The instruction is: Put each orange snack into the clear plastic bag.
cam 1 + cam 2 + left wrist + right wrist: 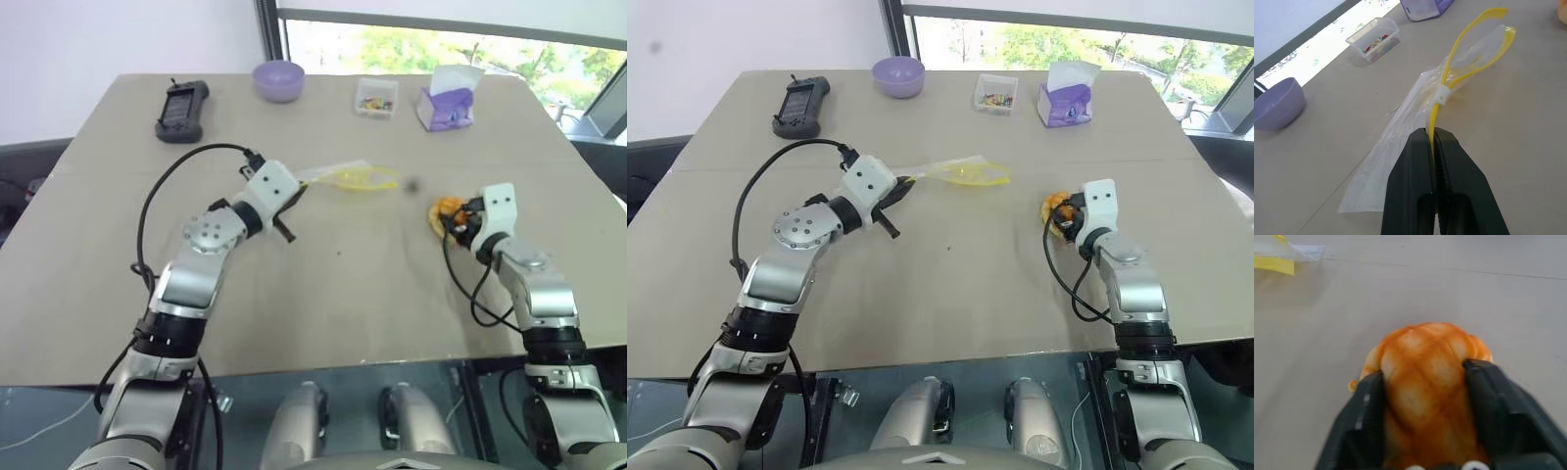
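Nearest on the right, the orange snack is grasped between the two black fingers of the right hand, and it is kept just above the counter. On the left, the left hand is clenched on the yellow seal strip of the clear plastic bag, whose mouth is held open toward the snack. Both are well apart.

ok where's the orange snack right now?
On the table's right side in the head views, the orange snack sits between the right gripper fingers, which press its sides, right of the clear plastic bag.
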Motion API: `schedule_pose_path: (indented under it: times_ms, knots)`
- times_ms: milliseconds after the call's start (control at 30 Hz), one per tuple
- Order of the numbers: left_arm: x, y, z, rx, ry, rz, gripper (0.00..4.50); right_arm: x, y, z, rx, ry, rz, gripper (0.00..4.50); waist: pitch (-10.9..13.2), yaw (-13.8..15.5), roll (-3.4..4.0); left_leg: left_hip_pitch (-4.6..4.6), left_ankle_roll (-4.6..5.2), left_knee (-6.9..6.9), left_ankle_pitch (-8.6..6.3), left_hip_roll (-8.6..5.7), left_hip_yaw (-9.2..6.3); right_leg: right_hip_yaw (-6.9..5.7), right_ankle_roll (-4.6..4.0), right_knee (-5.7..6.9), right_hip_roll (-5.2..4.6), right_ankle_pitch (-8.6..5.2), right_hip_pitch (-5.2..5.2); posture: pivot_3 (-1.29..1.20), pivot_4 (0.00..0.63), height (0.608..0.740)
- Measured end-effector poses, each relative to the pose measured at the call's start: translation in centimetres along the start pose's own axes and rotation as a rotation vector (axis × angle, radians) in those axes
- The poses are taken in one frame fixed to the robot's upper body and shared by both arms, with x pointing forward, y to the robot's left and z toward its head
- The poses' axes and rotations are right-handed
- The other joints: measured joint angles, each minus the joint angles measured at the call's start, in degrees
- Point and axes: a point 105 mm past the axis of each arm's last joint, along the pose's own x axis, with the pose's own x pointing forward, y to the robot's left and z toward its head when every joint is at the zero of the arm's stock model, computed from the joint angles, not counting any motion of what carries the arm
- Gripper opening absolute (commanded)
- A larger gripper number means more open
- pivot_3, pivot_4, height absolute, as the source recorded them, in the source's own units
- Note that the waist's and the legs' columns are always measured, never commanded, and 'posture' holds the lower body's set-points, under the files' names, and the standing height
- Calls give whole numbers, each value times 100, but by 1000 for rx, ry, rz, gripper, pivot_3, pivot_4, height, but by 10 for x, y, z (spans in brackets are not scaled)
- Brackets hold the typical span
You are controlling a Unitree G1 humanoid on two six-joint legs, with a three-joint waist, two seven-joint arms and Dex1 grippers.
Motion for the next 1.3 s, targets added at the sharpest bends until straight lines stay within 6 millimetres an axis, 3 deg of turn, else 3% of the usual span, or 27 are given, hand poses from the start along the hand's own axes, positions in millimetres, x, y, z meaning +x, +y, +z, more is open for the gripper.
schedule_pose_path:
  times_ms: [200, 333, 433, 500, 633, 767, 900, 1000, 1300]
  knots:
    - [1, 0, 2, 0, -5, 1, 0, -3, 2, 8, 6, -29, 35, 1397, 1, -10, 2, -2, 0, -1, 0, 0, 1, 2, 0, 0, 0, 0, -3, 0, 150, 740]
    - [3, 2, 5, 3, -13, 4, 0, -14, 28, 42, 51, -124, 199, 1397, 3, -36, 5, -3, 0, -4, 0, 2, 1, 3, 0, 0, 2, 0, -6, 0, 150, 740]
    - [5, 3, 7, 4, -26, 6, 0, -25, 56, 82, 59, -223, 349, 1397, 3, -36, 5, -3, 1, -4, -1, 4, -1, 0, 0, 0, 3, 0, -6, 0, 150, 740]
    - [5, 2, 9, 9, -36, 5, 0, -29, 69, 94, 59, -249, 406, 1397, 3, -22, 5, -3, 1, -3, -1, 4, -2, -2, 0, 0, 2, 0, -5, 0, 150, 740]
    - [6, 0, 13, 34, -62, -3, 0, -27, 92, 90, 49, -207, 486, 1397, 3, 15, 5, -8, 5, -3, -3, -2, -2, -2, 0, -5, -4, 0, -6, 0, 150, 740]
    - [8, -11, 15, 39, -80, -36, 0, -22, 98, 87, 50, -182, 509, 1397, 3, 9, 5, -14, 8, -2, -5, -2, -1, -2, 0, -10, -3, 0, -9, 0, 150, 740]
    - [5, -21, 22, 83, -131, -75, 0, -18, 102, 88, 53, -175, 528, 1397, 3, -1, 5, -19, 8, -2, -5, -1, -1, -3, -1, -10, -2, 0, -14, 0, 150, 740]
    - [1, -40, 25, 130, -179, -154, 0, -12, 102, 82, 65, -142, 543, 1397, 3, -7, 5, -20, 8, -2, -5, -1, 0, -3, -1, -10, -4, 0, -15, 0, 150, 740]
    - [-10, -48, 27, 193, -242, -233, 0, -5, 101, 67, 44, -51, 601, 1397, 3, -19, 5, -22, 9, -2, -6, 0, -1, -4, -1, -10, -2, 0, -18, 0, 150, 740]
